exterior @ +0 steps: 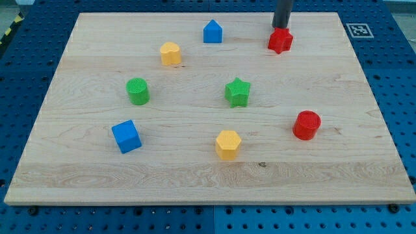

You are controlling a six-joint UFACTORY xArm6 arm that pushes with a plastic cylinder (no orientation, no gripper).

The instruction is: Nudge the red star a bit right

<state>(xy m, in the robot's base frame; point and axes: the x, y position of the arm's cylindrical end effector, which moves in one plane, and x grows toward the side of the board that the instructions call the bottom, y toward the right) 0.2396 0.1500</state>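
Rod tip (280, 27) stood touching the red star's (280, 41) top edge; no pincer existed to judge; the rightward nudge looked not yet done.

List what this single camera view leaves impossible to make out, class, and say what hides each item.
- Upper part of the rod and the arm: cut off by the view's top edge.
- My tip: whether it touches the red star just below it cannot be told from this angle.
- Marker at the board's top right corner: pattern too small to read.
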